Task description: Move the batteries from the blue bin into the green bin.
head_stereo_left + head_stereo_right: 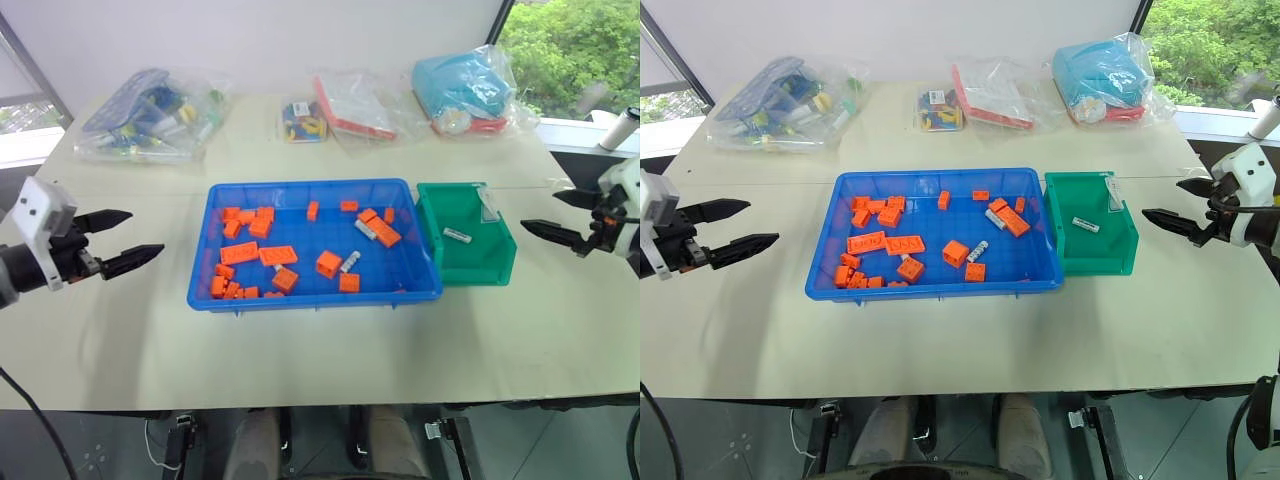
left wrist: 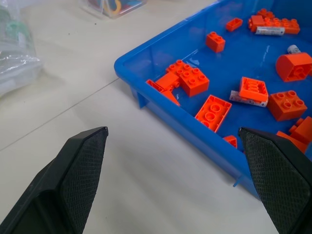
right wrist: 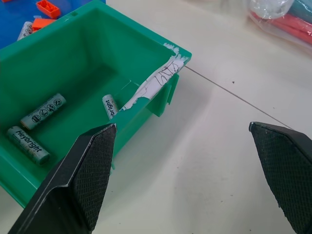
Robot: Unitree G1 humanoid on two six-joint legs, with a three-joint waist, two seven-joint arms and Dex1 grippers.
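Note:
The blue bin (image 1: 205,270) sits mid-table holding orange bricks and silver batteries: one battery (image 1: 365,230) lies near its back right, another (image 1: 350,262) near the middle. Touching its right side is the green bin (image 1: 500,265), with three batteries (image 3: 44,111) on its floor. My left gripper (image 1: 143,234) hovers open over the table left of the blue bin, pointing toward it; its fingers (image 2: 83,161) hold nothing. To the right of the green bin, my right gripper (image 1: 540,212) hovers open and empty, and the fingers (image 3: 92,161) frame that bin's corner.
Several orange bricks (image 1: 258,253) are scattered in the blue bin, thickest on its left side. Clear bags of parts (image 1: 150,115) and a blue-and-red bundle (image 1: 465,90) line the table's far edge. A small box of bits (image 1: 303,120) sits between them.

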